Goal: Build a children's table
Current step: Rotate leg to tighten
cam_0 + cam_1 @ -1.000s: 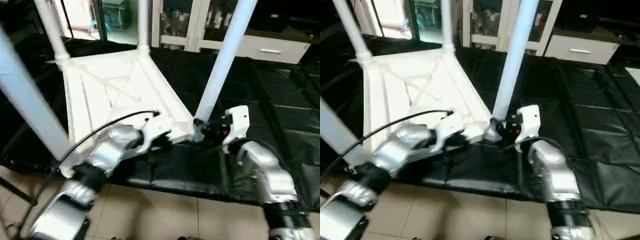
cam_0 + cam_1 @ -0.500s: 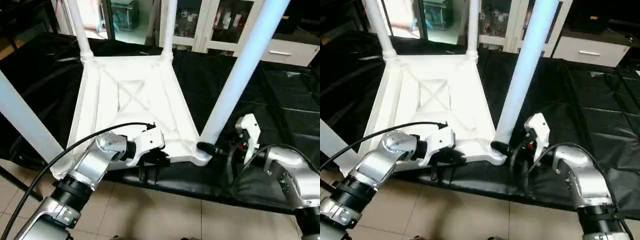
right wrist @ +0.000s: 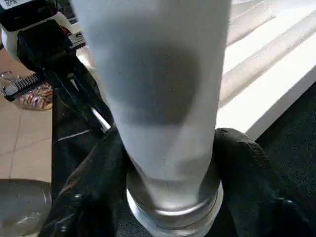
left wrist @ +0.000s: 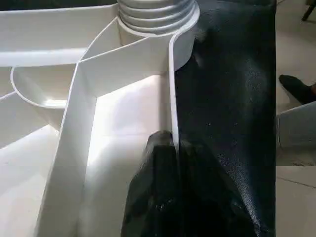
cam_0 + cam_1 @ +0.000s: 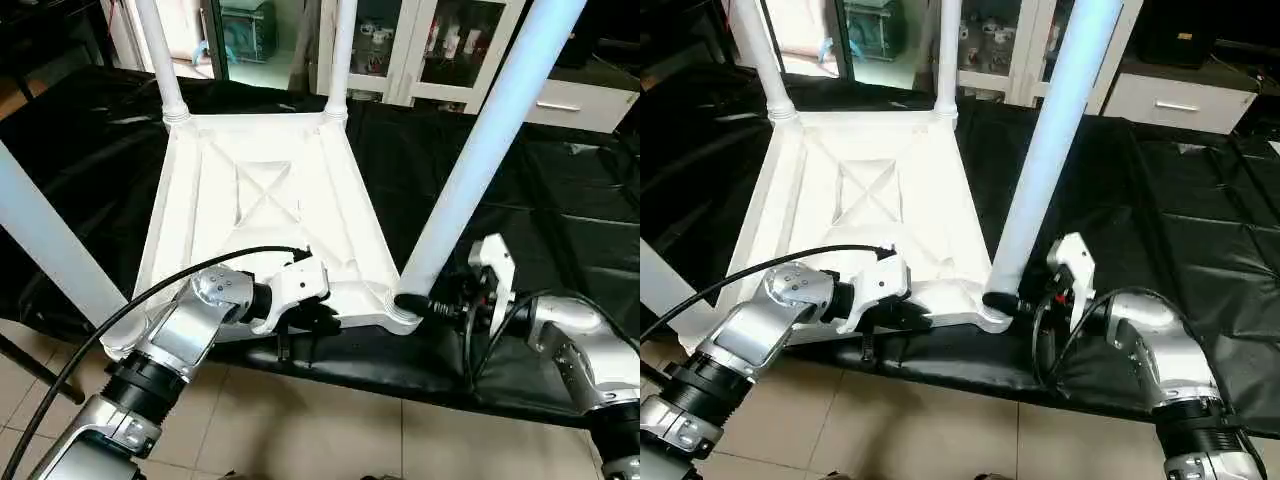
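The children's table [image 5: 265, 215] lies upside down on the black work table [image 5: 560, 230], with its near edge close to the front edge of that black sheet, where the tiled floor [image 5: 330, 420] begins. To the right of the white top the black sheet is bare and gives free room; behind it stand white cabinets [image 5: 440, 50] with glass doors.

The left gripper [image 4: 170, 148] has its fingers clenched on the thin raised rim at the near edge of the top, one finger [image 4: 153, 163] inside the rim and the other outside, over the black sheet. Just ahead of these fingers is a rounded corner socket with a leg screwed in.

The right gripper [image 3: 170, 163] has its fingers on both sides of the base of the near right leg [image 5: 480, 160], just above its socket. The fingers are very near the tube, but I cannot tell if they press it.

The top is white plastic, with an X of ribs on the underside. All four legs stand up from the corners.
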